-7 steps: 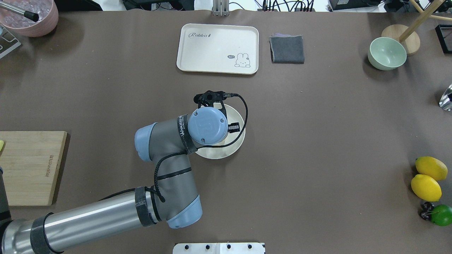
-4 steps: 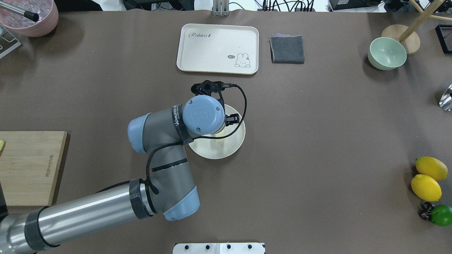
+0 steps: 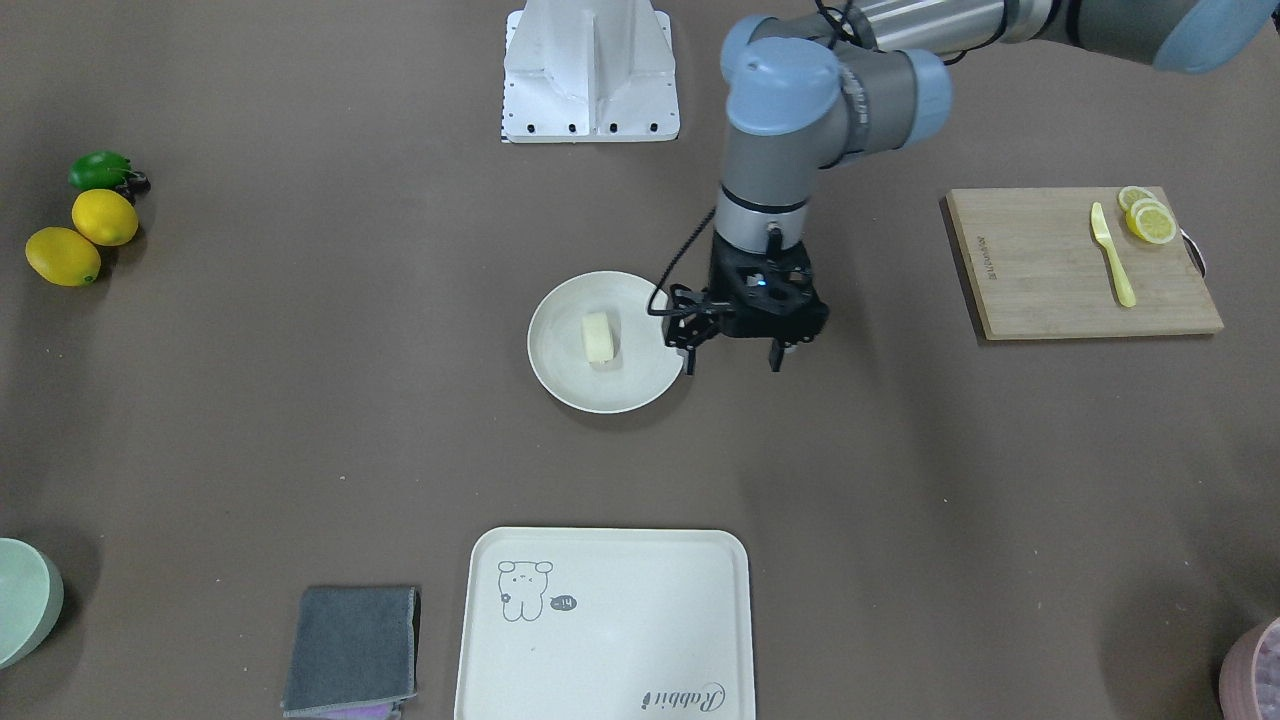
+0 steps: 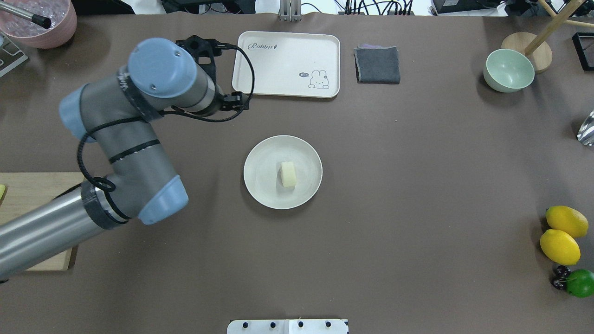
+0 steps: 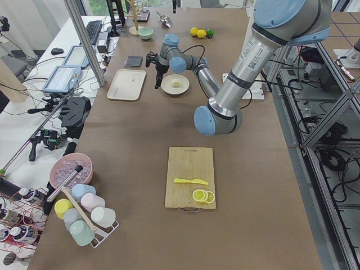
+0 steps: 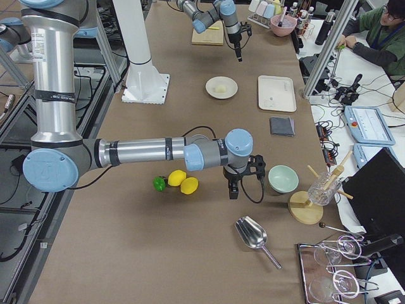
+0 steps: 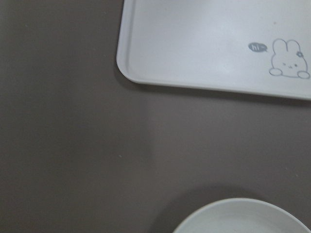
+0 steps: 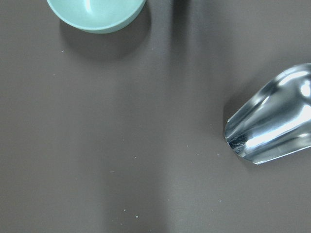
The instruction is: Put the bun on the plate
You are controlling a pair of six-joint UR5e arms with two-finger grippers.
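The bun (image 3: 598,338) (image 4: 288,174), a small pale cream block, lies near the middle of the round cream plate (image 3: 560,385) (image 4: 260,190). My left gripper (image 3: 733,360) hangs open and empty beside the plate, on the side towards the cutting board, and touches nothing. In the overhead view the left wrist (image 4: 158,69) hides most of that gripper. The left wrist view shows only the plate's rim (image 7: 243,213) at the bottom. My right gripper (image 6: 233,190) shows only in the exterior right view, near the green bowl; it is open.
A cream tray (image 4: 278,65) with a drawing and a grey cloth (image 4: 377,65) lie beyond the plate. The cutting board (image 3: 1040,280) carries lemon slices (image 3: 1150,218) and a yellow knife (image 3: 1112,258). Lemons (image 4: 561,234), a green bowl (image 4: 508,69) and a metal scoop (image 8: 272,126) are at the right.
My left arm has risen off the plate and swung left and away. The bun, hidden under the wrist before, now lies free on the plate.
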